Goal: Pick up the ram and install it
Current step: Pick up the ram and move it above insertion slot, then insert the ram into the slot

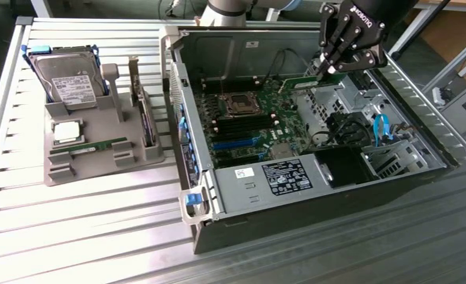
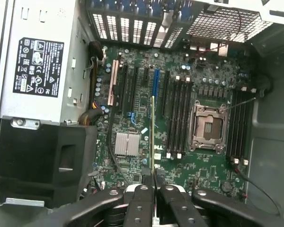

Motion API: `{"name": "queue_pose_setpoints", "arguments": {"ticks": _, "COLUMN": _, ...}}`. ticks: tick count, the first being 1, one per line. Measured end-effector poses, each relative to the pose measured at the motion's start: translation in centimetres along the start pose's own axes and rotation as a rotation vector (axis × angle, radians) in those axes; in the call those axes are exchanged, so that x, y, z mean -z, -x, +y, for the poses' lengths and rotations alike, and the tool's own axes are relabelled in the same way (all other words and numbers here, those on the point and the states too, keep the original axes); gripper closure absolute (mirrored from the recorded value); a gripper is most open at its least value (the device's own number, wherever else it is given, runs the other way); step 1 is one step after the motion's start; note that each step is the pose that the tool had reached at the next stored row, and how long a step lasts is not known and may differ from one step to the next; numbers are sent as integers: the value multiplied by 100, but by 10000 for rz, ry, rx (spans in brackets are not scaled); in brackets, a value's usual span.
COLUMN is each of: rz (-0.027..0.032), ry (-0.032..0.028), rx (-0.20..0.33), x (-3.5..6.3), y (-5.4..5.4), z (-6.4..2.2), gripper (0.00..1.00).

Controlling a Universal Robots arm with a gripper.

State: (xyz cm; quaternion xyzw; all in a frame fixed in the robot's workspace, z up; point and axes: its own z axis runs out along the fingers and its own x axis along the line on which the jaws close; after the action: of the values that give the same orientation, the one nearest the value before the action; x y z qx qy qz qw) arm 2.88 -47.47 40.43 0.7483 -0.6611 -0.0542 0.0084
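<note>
My gripper (image 1: 325, 72) hangs over the back of the open computer case (image 1: 422, 171), shut on a ram stick (image 1: 303, 82), a thin green board that juts out toward the exterior view's left. The wrist view shows that stick edge-on as a thin line (image 2: 153, 137) between the black fingers (image 2: 141, 201), above the motherboard (image 2: 132, 118). The long black memory slots (image 2: 177, 118) lie beside the processor socket (image 2: 209, 128). A second ram stick (image 1: 91, 145) lies on the grey holder (image 1: 99, 168) at the exterior view's left.
On the grey holder stand a hard drive (image 1: 69, 80) with a white label and a square silver processor (image 1: 65, 131). Inside the case are a power supply (image 1: 284, 176), black cables (image 1: 339, 124) and a blue cable (image 1: 381, 127). Case walls rise around the motherboard.
</note>
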Motion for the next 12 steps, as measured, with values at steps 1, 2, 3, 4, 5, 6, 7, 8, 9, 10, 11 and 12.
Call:
{"name": "queue_pose_setpoints", "arguments": {"ticks": 1, "rz": -1, "ry": 0, "rx": 0, "x": -2, "y": 58, "z": -22, "gripper": 89}}
{"name": "queue_pose_setpoints", "arguments": {"ticks": 2, "rz": 1, "ry": 0, "rx": 9, "x": -6, "y": 145, "z": -53, "gripper": 89}}
{"name": "queue_pose_setpoints", "arguments": {"ticks": 3, "rz": 1, "ry": 1, "rx": 17, "x": -10, "y": 232, "z": -77, "gripper": 89}}
{"name": "queue_pose_setpoints", "arguments": {"ticks": 4, "rz": 1, "ry": 1, "rx": 19, "x": -12, "y": 263, "z": -85, "gripper": 89}}
{"name": "queue_pose_setpoints", "arguments": {"ticks": 5, "rz": 1, "ry": 1, "rx": 20, "x": -12, "y": 266, "z": -85, "gripper": 89}}
{"name": "queue_pose_setpoints", "arguments": {"ticks": 6, "rz": 1, "ry": 1, "rx": 19, "x": -12, "y": 266, "z": -85, "gripper": 89}}
{"name": "queue_pose_setpoints", "arguments": {"ticks": 7, "rz": 1, "ry": 2, "rx": 19, "x": -12, "y": 266, "z": -85, "gripper": 89}}
{"name": "queue_pose_setpoints", "arguments": {"ticks": 8, "rz": 1, "ry": 1, "rx": 19, "x": -12, "y": 266, "z": -85, "gripper": 89}}
{"name": "queue_pose_setpoints", "arguments": {"ticks": 9, "rz": 1, "ry": 1, "rx": 19, "x": -12, "y": 266, "z": -85, "gripper": 89}}
{"name": "queue_pose_setpoints", "arguments": {"ticks": 10, "rz": 1, "ry": 1, "rx": 19, "x": -12, "y": 266, "z": -85, "gripper": 89}}
{"name": "queue_pose_setpoints", "arguments": {"ticks": 11, "rz": 1, "ry": 1, "rx": 19, "x": -12, "y": 266, "z": -85, "gripper": 89}}
{"name": "queue_pose_setpoints", "arguments": {"ticks": 12, "rz": 1, "ry": 1, "rx": 19, "x": -12, "y": 266, "z": -85, "gripper": 89}}
